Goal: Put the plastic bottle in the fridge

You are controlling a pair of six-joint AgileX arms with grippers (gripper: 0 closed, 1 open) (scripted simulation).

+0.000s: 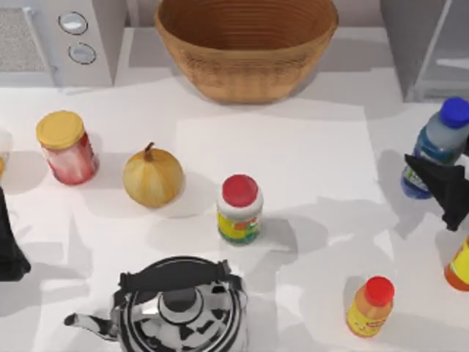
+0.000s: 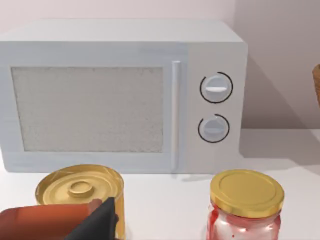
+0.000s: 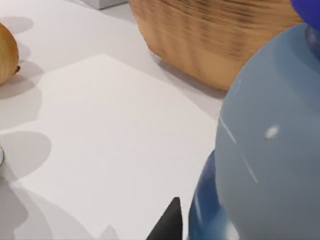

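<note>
Top view puts right gripper [image 1: 447, 192] at table's right edge, tight against bottle [image 1: 435, 149], dark fingers across the blue label. Pinching or merely touching: cannot tell. Bottle upright, blue cap up, just in front of fridge [image 1: 425, 48] at far right corner. Step in hand, judged: securing the grip. Best done mid-body on the label, squeezing evenly, lifting straight up before any swing toward the fridge. Risk: tipping the bottle, or clipping the orange bottle [image 1: 370, 306] nearer the front edge. Fridge door state unclear from above, so worth checking before carrying in.

Right wrist view adds the close detail: bottle [image 3: 265, 150] looms against the camera, one dark fingertip [image 3: 167, 225] just beside its base, basket [image 3: 210, 35] behind, onion [image 3: 7, 52] off to the side. Contact hidden.

Left wrist view gives what the others lack: microwave [image 2: 120, 95] front with two knobs, gold can [image 2: 80, 190] and red jar [image 2: 245, 205] before it. Left gripper [image 1: 9, 246] parked at table's left edge, fingers cannot tell.
</note>
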